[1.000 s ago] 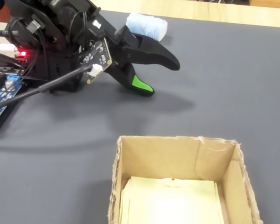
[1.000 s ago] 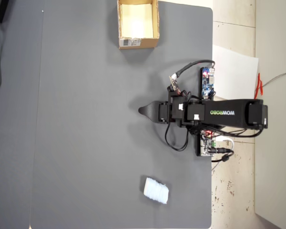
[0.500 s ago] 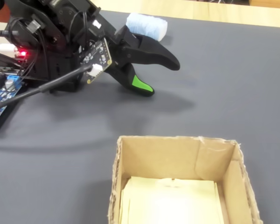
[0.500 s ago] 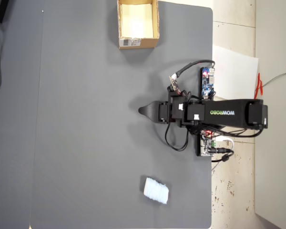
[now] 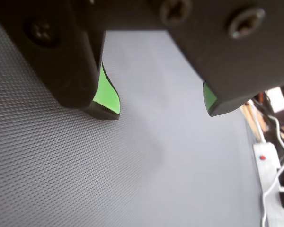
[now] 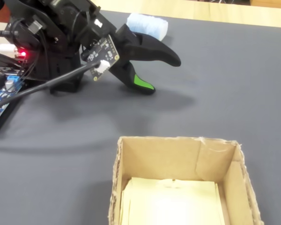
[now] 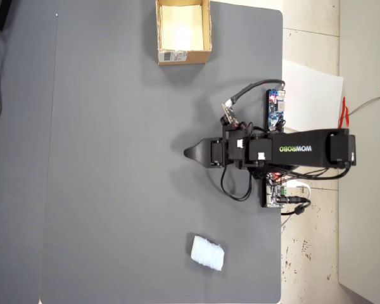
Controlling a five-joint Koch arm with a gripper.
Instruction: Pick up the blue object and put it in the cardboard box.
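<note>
The blue object (image 7: pixel 207 253) lay untouched at lower centre of the overhead frame, its long axis apparently running upper left to lower right. The gripper (image 5: pixel 162 109) stood open and empty, low over the grey mat (image 7: pixel 114 158). The cardboard box (image 7: pixel 206 35) sat at top, awaiting delivery.

In the overhead view the cardboard box (image 7: pixel 183 32) sits at the desk's (image 7: pixel 114 190) top edge. The blue object (image 7: pixel 208 253) lies near the bottom. The gripper (image 7: pixel 189 152) is between them.
</note>
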